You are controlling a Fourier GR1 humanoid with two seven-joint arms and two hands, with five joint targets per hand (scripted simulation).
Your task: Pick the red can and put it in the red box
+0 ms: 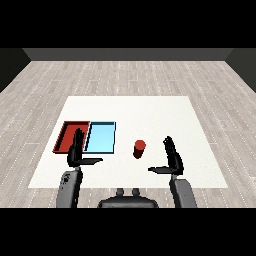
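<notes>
A red can stands upright on the white table, to the right of the two trays. The red tray lies at the left, with the light blue tray beside it on its right. My right hand hovers to the right of the can, apart from it, fingers straight and thumb pointing left toward it. My left hand is open over the near edge of the red tray, thumb stretched to the right. Neither hand holds anything.
The table's near edge runs under my forearms. Grey wooden floor surrounds the table on all sides. The can stands alone between the blue tray and my right hand.
</notes>
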